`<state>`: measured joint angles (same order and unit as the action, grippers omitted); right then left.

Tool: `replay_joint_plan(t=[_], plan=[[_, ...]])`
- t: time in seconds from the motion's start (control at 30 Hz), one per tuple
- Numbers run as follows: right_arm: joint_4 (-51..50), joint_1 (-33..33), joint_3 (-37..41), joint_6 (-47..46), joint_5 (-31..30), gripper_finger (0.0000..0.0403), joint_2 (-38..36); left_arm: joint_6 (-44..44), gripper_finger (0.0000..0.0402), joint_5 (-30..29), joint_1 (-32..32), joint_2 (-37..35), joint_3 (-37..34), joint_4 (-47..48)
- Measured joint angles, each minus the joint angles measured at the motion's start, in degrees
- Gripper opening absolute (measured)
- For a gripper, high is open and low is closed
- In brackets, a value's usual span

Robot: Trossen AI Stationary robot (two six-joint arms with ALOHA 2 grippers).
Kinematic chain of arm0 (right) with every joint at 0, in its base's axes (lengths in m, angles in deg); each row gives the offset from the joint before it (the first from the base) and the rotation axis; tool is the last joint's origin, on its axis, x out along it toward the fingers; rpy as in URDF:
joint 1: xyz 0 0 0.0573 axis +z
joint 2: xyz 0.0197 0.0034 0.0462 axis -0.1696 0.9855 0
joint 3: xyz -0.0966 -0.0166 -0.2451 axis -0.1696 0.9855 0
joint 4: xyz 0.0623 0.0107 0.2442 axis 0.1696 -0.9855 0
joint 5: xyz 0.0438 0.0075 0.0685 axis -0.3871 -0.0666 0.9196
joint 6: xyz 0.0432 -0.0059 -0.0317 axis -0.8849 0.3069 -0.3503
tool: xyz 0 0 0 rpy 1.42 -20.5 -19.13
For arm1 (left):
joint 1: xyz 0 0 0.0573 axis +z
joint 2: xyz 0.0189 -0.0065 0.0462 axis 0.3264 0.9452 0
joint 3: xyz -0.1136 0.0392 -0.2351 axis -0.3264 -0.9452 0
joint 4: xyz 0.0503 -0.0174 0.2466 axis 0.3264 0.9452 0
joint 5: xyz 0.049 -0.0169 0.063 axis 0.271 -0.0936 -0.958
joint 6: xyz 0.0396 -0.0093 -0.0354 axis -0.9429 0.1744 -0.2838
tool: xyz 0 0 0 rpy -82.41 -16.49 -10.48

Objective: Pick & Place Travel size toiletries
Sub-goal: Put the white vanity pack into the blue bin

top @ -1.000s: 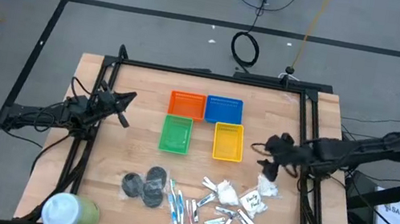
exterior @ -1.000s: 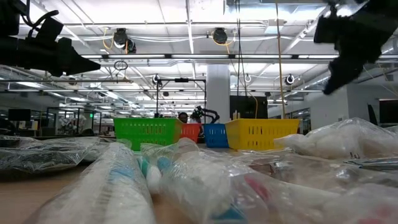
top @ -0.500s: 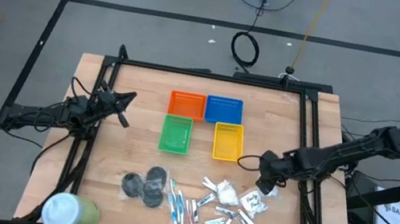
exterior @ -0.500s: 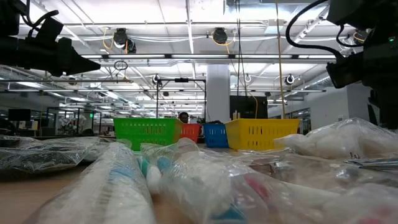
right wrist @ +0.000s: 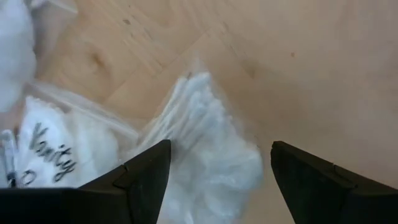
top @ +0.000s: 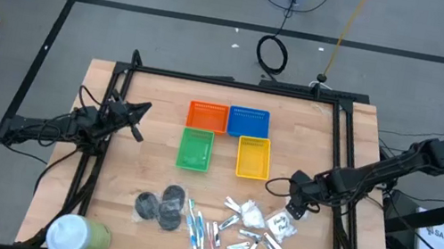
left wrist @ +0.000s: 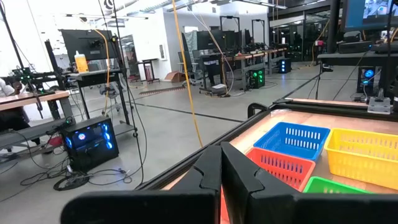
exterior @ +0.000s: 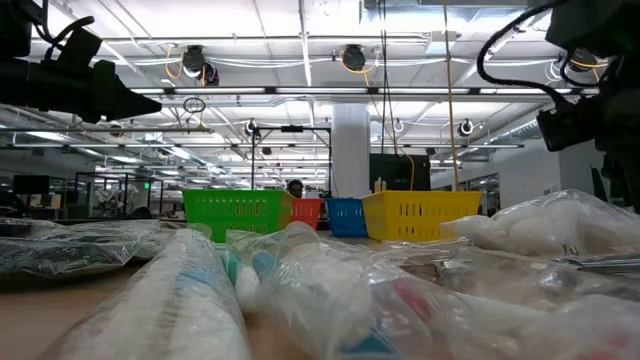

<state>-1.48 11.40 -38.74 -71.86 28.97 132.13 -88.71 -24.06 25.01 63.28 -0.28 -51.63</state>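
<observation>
The toiletries lie near the table's near edge: white puffy packets [top: 278, 222], silver clippers [top: 253, 244], dark grey discs [top: 161, 206] and toothbrushes [top: 202, 234]. My right gripper [top: 299, 206] is low over the rightmost white packet. In the right wrist view the gripper [right wrist: 227, 177] is open, with one finger on each side of a clear-bagged white packet [right wrist: 202, 140] that lies flat on the wood. My left gripper [top: 140, 118] hangs shut over the table's left side, away from all of them, and its wrist view shows the gripper [left wrist: 221, 169] with its fingers together.
Four small baskets sit at mid table: orange [top: 206, 116], blue [top: 249, 122], green [top: 194, 149] and yellow [top: 253, 158]. A big white-and-green tub [top: 77, 234] lies at the near left corner. Bare wood [top: 144, 157] shows between the left arm and the baskets.
My right gripper has come down from well above the table and moved slightly toward the near edge, onto the rightmost white packets. The left arm has kept still, and no toiletry has moved.
</observation>
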Motion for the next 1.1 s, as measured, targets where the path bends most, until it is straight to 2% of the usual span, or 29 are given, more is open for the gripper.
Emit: replay_joint_plan(t=[0.13, 0.53, 1.1], plan=[[2.9, 0.0, 2.1, -0.2, 1.1, 0.0263, 0.0, 0.0, 0.0001, 0.0, 0.0, 0.0, 0.0, 0.0], [2.4, 0.0, 2.2, 0.7, 1.5, 0.0254, -1.7, 0.0, 0.0001, 0.0, 0.0, 0.0, 0.0, 0.0], [2.6, 0.0, 2.2, 2.3, 1.2, 0.0101, -4.8, 0.0, 0.0001, 0.0, 0.0, 0.0, 0.0, 0.0]])
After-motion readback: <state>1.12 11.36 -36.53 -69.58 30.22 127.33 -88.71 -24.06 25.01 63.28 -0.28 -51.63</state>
